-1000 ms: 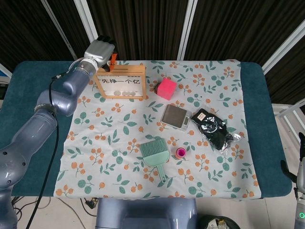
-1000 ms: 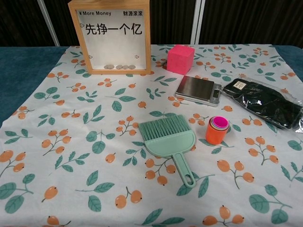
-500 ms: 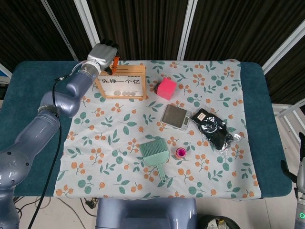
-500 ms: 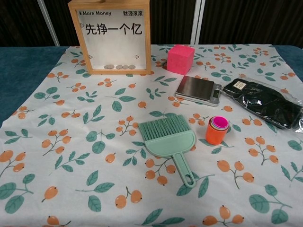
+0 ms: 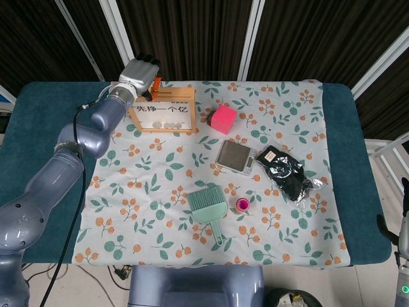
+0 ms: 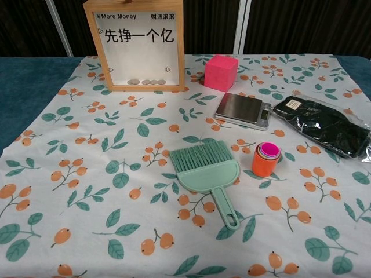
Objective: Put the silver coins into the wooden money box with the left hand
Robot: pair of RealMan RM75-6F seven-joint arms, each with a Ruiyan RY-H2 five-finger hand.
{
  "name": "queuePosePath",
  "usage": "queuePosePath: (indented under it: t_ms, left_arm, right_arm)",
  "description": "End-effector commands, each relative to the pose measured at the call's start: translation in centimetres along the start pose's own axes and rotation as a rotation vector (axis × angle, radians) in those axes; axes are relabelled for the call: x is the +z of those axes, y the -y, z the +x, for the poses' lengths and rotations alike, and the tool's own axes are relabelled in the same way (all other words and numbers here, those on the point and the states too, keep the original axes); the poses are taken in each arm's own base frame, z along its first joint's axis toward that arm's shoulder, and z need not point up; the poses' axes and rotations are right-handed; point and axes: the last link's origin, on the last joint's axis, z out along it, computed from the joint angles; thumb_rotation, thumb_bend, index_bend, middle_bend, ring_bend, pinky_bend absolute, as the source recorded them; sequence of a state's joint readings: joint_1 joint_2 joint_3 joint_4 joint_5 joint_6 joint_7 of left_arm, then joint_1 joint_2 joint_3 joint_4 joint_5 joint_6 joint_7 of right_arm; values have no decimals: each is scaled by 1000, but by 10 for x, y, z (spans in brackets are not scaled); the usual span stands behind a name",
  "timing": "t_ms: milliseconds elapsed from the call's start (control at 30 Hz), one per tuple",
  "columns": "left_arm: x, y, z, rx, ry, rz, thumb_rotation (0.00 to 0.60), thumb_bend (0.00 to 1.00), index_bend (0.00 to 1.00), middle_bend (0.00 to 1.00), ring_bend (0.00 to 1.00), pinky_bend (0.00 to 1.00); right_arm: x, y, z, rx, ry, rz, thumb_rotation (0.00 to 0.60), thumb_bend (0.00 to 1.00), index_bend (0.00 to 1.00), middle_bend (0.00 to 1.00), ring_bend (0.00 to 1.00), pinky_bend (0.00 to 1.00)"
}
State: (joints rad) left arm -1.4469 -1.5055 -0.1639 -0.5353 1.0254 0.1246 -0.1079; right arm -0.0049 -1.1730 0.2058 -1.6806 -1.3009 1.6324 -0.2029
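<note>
**Left hand at the money box top, rear left of worktop**

Dark curtains back a blue worktop (image 5: 38,121) laid with a floral cloth (image 5: 160,192). We find the wooden money box (image 5: 162,111) upright at the cloth's far left, with silver coins (image 6: 146,82) lying along its floor behind the window. We note the left hand (image 5: 139,71) poised at the box's top left corner, an orange item beside its fingers; whether they pinch a coin we cannot tell. We judge the slot lies just right of the hand, its long axis along the box top. Only a sliver of the right arm shows at the lower right edge; its hand is partly seen.
</note>
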Motion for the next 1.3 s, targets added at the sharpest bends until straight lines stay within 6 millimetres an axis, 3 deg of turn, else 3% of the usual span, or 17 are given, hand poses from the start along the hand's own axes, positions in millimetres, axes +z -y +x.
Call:
queuePosePath:
  t_ms: [33,533,1000,1167,1300]
  left_arm:
    - [1,-1,0,-5,-4,0,600,434,605,124,0,0]
    - [1,-4,0,9,2,-5,600,315,537,124,0,0]
    - [1,-7,0,15,-7,-12,600,313,532,124,0,0]
    - [-5,-9,15,-39,-145,-45,600,313,519,125,0,0]
    - [-31,-1,22,-54,-339,-107,600,314,483,121,0,0]
  right_arm:
    - [0,0,0,0,0,0,600,358,56,21,0,0]
    - [-1,0,0,2,-1,2,600,358,55,20,0,0]
    - [0,0,0,2,-2,2,600,358,56,20,0,0]
    - [0,0,0,5,4,1,600,357,55,21,0,0]
    - [0,0,-1,5,5,3,600,357,56,21,0,0]
